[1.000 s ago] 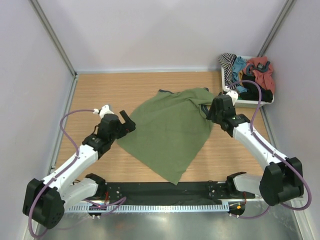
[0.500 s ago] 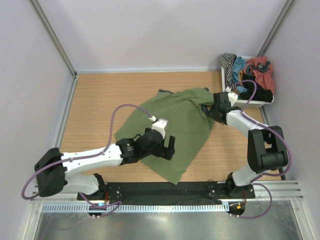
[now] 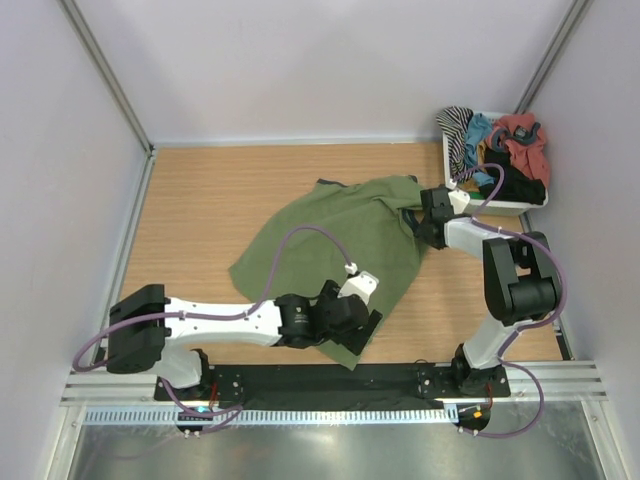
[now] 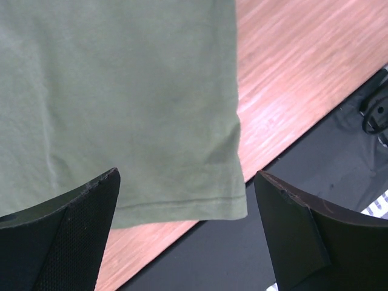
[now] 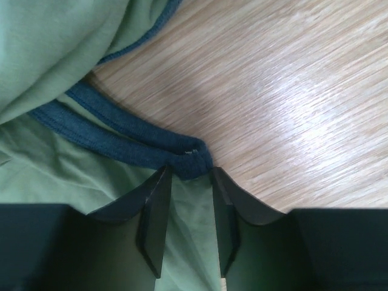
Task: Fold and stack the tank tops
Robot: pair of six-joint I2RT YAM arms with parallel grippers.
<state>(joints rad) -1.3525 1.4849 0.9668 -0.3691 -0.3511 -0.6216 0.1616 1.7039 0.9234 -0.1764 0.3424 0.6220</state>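
Diagonally the olive green cloth tank top [image 3: 340,250] crosses the wooden table [image 3: 200,190]: its hem corner lies at the near edge between the spread jaws of the left gripper [image 4: 187,182], its dark-trimmed strap lies far right at the narrowed jaws of the right gripper [image 5: 189,173], and I cannot tell whether those pinch it

A light-brown wood-grain tabletop [image 3: 200,190] fills the middle of the enclosure. Plain pale lilac-white wall panels close it in on three sides: one along its far edge [image 3: 320,60], one on its left [image 3: 50,200] and one on its right [image 3: 610,180]. Slim grey metal posts [image 3: 105,75] rise slanting from its two far corners. A white rectangular plastic bin [image 3: 495,208] sits at its far right corner. Along its near edge runs a flat black mounting strip [image 3: 320,380], then a white toothed cable strip [image 3: 330,414], then a brushed grey metal sheet [image 3: 330,450]. The light is soft and even, leaving a pale sheen on the wood grain in both wrist views.
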